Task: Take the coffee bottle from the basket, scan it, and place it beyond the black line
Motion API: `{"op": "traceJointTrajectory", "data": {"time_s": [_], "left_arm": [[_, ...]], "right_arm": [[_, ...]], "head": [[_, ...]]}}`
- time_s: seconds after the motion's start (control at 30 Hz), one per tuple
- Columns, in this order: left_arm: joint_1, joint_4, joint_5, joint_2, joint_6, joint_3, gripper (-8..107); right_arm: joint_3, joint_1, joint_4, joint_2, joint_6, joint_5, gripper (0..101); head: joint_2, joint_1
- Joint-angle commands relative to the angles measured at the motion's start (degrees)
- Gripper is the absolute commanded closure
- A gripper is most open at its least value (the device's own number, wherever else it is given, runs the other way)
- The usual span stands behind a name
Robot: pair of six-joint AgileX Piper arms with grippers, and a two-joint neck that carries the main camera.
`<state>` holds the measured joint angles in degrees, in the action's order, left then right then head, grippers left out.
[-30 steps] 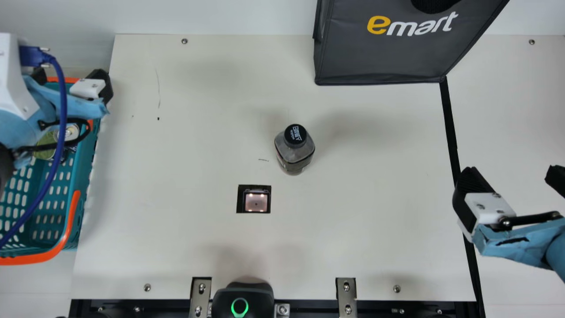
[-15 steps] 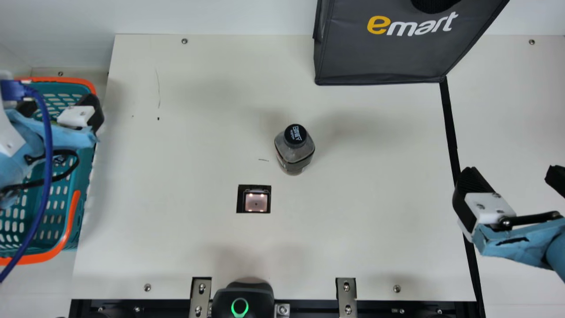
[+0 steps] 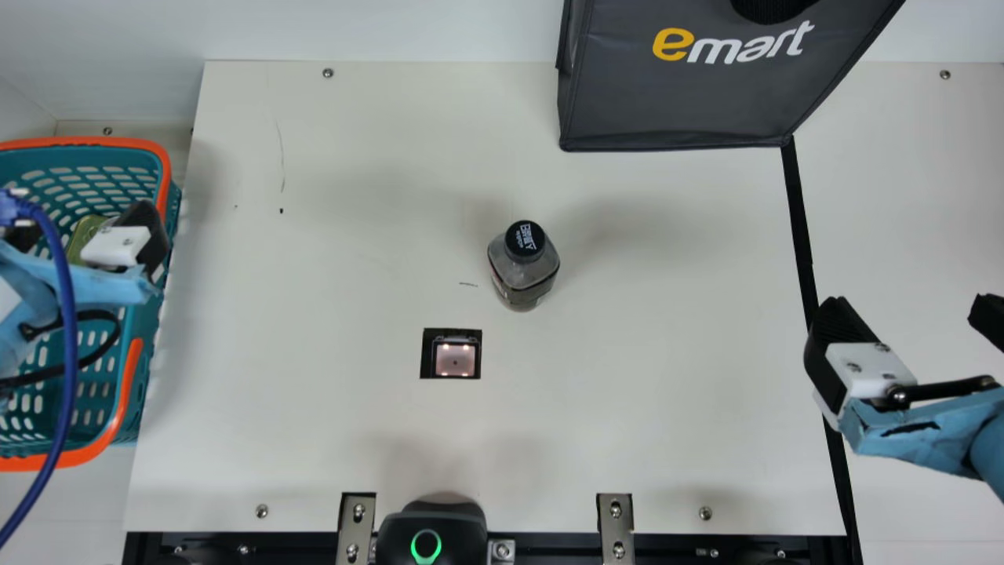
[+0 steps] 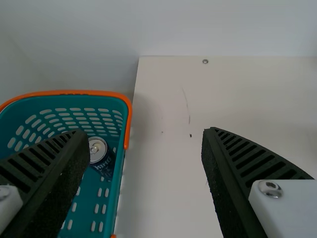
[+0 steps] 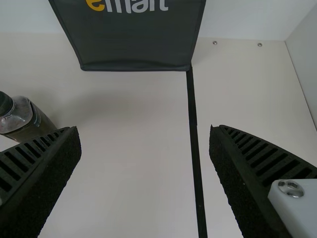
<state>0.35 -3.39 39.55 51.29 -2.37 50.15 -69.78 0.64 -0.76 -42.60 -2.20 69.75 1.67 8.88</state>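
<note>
Hovering over the teal plastic basket (image 3: 118,143) at the main view's left edge, left gripper (image 3: 85,225) has its jaws wide apart; a blue cable (image 3: 70,337) runs across that arm. Right gripper (image 3: 910,310) is likewise spread open, its arm entering from the right edge; in the right wrist view the black line (image 3: 798,220) passes between its two ribbed fingers. Basket: perforated walls, orange rim. Contents: a dark blue can (image 4: 101,157) with silver lid, near the side wall in the left wrist view; a green item (image 3: 81,237) also noted inside, partly hidden by a finger in the main view, type unclear. Coffee bottle (image 3: 524,263), black-capped, stands upright on the cream table, outside the basket, between it and the black line, near the scanner window (image 3: 455,359) and slightly to its right, on the far side. Dark grey shopping bag (image 3: 690,102) sits at the table's far side, one lower corner meeting the line's end.
</note>
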Motion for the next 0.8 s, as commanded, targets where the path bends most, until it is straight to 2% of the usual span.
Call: {"op": "traceJointTrajectory", "data": {"time_s": [0.0, 0.77], "left_arm": [[0.25, 0.23, 0.42, -0.64, 0.35, -0.2, 9], [0.97, 1.5, 5.43, -6.3, 1.71, -0.87, 9]], "right_arm": [[0.0, 0.0, 0.0, 0.0, 0.0, 0.0, 10], [0.0, 0.0, 0.0, 0.0, 0.0, 0.0, 10]], "head": [[-0.09, -0.96], [-0.09, -0.96]]}}
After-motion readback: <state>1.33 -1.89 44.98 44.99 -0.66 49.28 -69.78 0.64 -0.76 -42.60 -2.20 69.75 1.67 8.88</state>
